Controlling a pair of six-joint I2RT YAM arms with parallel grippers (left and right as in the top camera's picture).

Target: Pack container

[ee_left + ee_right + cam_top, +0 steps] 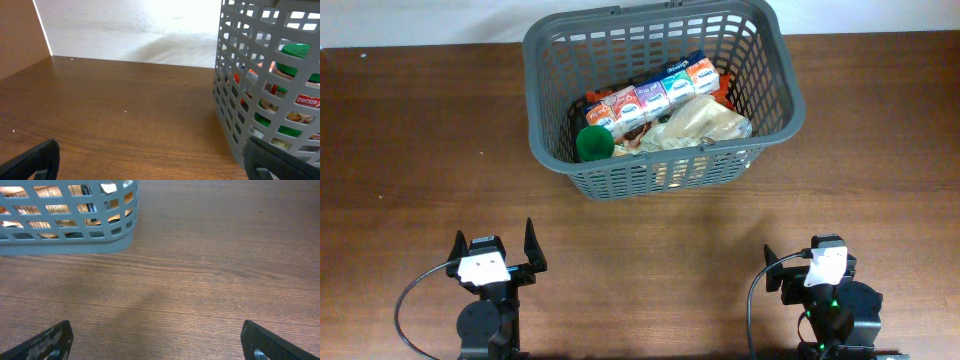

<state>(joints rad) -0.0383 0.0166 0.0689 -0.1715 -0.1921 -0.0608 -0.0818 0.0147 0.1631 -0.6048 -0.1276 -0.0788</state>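
Note:
The dark grey slotted basket (775, 60) stands at the far middle of the table. Inside it lie a row of small colourful cartons (650, 98), a green-lidded jar (595, 143) and a clear bag of pale food (705, 122). The basket also shows at the right of the left wrist view (227, 95) and at the top left of the right wrist view (75, 237). My left gripper (495, 250) is open and empty near the front left, well short of the basket. My right gripper (810, 265) is open and empty near the front right.
The wooden table (420, 150) stretches bare to both sides of the basket and between the arms. A white wall (130, 20) rises behind the table's far edge. Black cables loop beside each arm base.

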